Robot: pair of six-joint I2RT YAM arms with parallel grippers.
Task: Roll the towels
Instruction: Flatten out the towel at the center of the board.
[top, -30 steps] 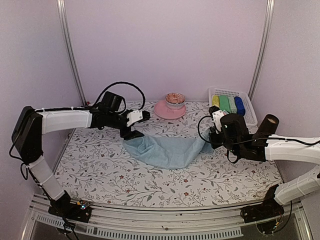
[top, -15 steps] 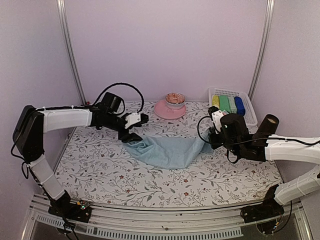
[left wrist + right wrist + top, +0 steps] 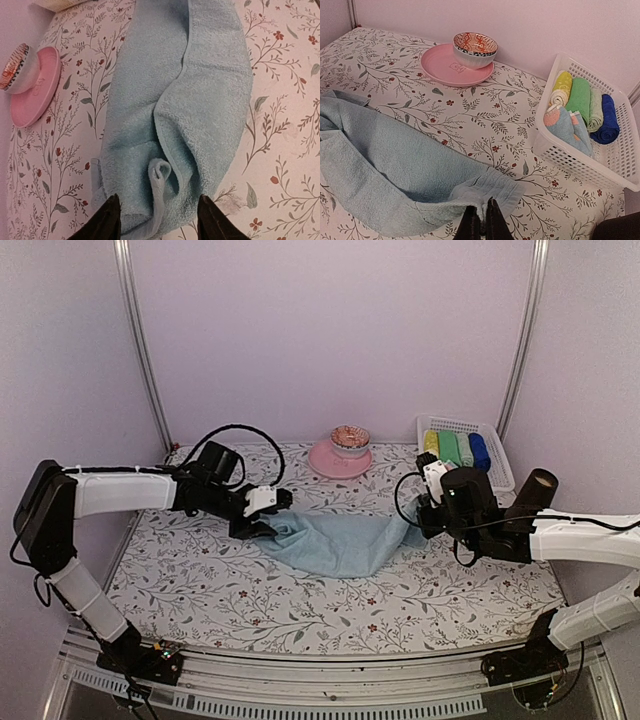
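On the flower-patterned table, one pale blue towel is found lying loosely bunched. It is stretched as a sagging band between the two arms, near the middle of the table. Its left end is straddled by the left fingers, which are held apart, one at each side of the crumpled end. A small curled fold of fabric is seen in the gap between them, and no clamping is observed; whether the fabric is touched by either finger cannot be told. The right end of the towel is pinched at its hemmed corner by the right fingers, which are pressed together on the cloth. A pink plate is noted near the far edge of the table, with a patterned bowl standing on its right part. A white slatted basket is placed at the far right corner, apart from the towel. Within it, rolled cloths in yellow, green, pale green and dark blue are laid side by side, and a pale blue and peach cloth is tucked at the near end.
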